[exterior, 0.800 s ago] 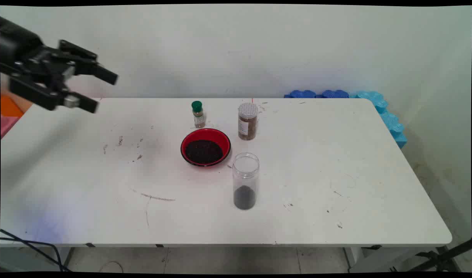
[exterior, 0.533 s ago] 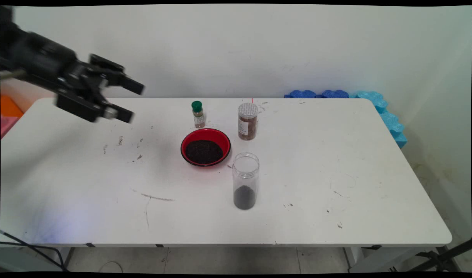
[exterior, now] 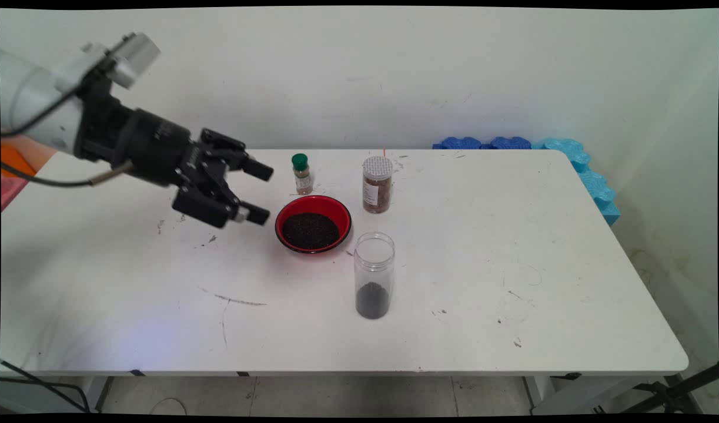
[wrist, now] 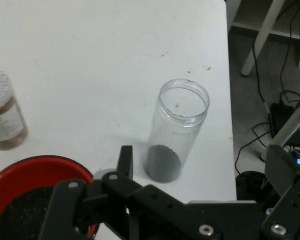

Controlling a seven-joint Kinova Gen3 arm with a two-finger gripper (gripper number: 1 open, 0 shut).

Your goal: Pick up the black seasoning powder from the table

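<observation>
Gripper: fingers spread wide, nothing held, hovering left of bowl.
Bowl: red, dark grains inside; nearest thing, just right of fingertips.
Small bottle: green cap, far side.
Open jar: upright, near-right.

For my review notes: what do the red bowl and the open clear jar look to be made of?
Red bowl: glossy red with a dark rim, likely enamelled metal or plastic; I cannot tell which. Clear jar: see-through and lidless, probably plastic, possibly glass; dark grains show through its wall.
</observation>
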